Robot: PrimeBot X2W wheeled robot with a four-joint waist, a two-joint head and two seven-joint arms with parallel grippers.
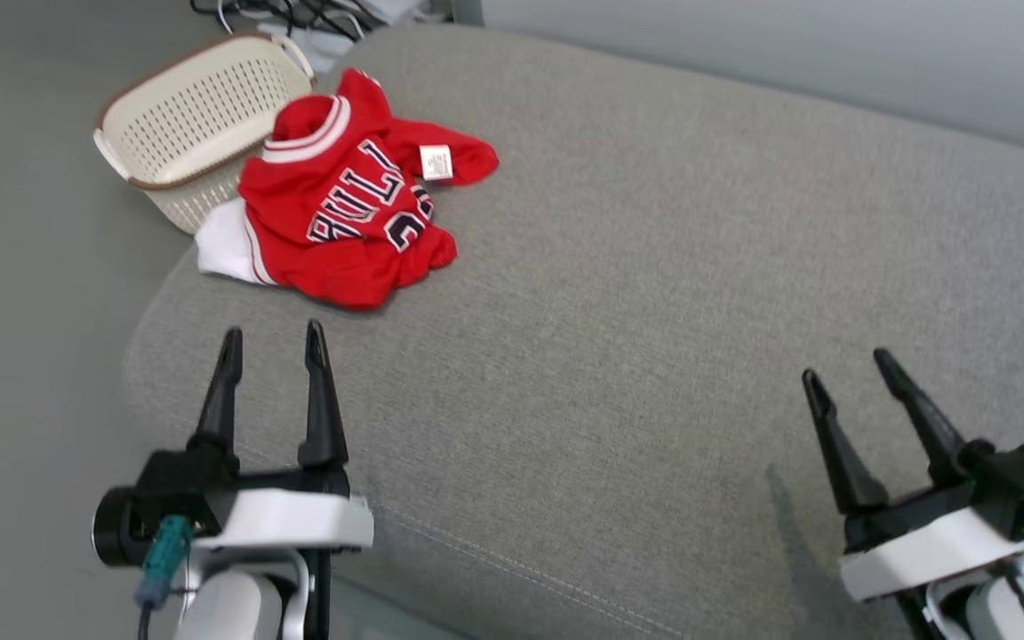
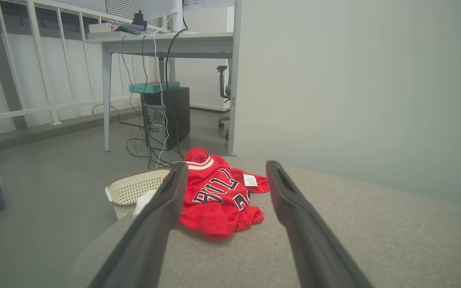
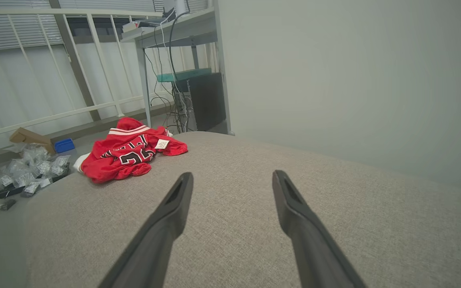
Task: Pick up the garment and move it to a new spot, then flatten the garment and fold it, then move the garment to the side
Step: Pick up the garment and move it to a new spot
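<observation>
A crumpled red garment (image 1: 348,204) with white trim and dark lettering lies bunched near the far left end of the grey cushion (image 1: 654,311). It also shows in the left wrist view as a red heap (image 2: 214,196) and in the right wrist view as the garment (image 3: 128,154). My left gripper (image 1: 272,342) hovers open just short of the garment's near edge, with nothing between its fingers. Over the cushion's near right part my right gripper (image 1: 845,369) stands open and empty, far from the garment.
A cream perforated basket (image 1: 192,120) sits off the cushion's left end, right beside the garment. On the floor beyond stand a desk (image 2: 166,44), a computer tower (image 2: 166,116) with cables, and bagged parts (image 3: 26,172). A pale wall (image 2: 354,88) runs behind the cushion.
</observation>
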